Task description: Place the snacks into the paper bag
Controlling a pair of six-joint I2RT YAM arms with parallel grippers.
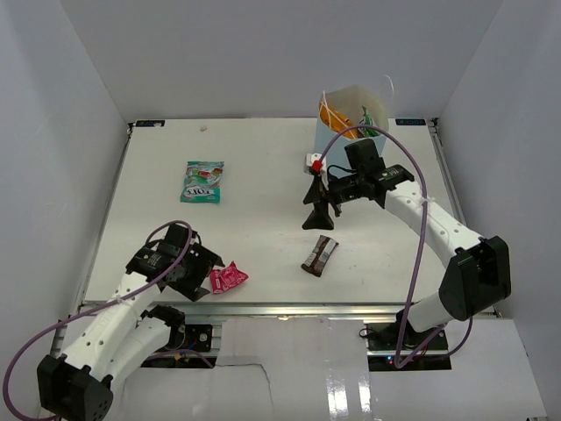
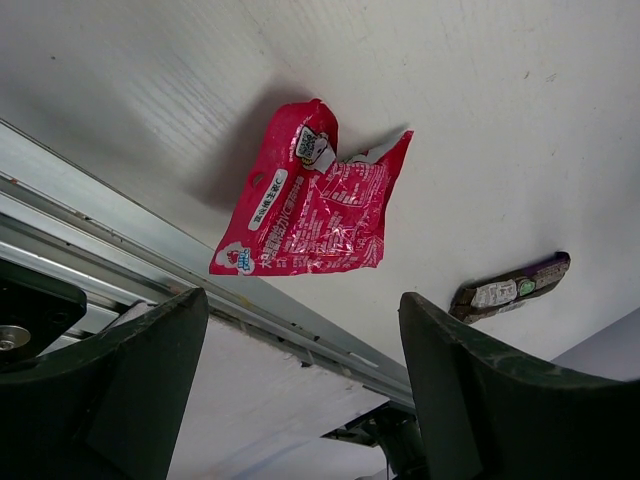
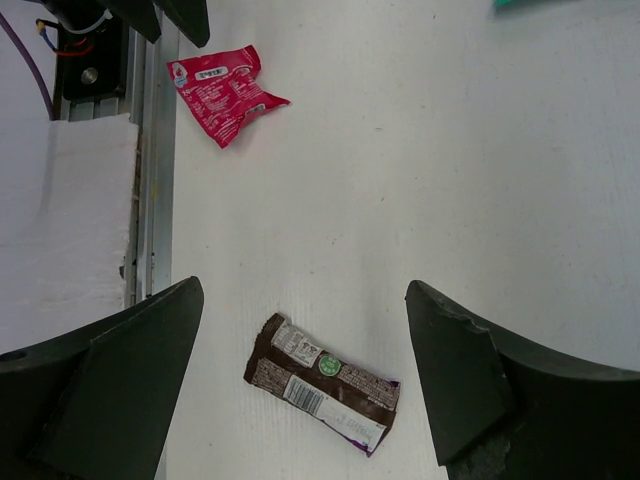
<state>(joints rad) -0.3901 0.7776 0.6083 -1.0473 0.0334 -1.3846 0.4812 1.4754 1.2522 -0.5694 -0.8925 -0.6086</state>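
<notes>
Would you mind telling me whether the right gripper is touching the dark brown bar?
Apart. The right wrist view shows the right gripper open, its fingers either side of the dark brown bar, with bare table between on both sides.

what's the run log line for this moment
left gripper open by pink packet | right gripper open above brown bar | teal pouch on table | paper bag partly filled
</notes>
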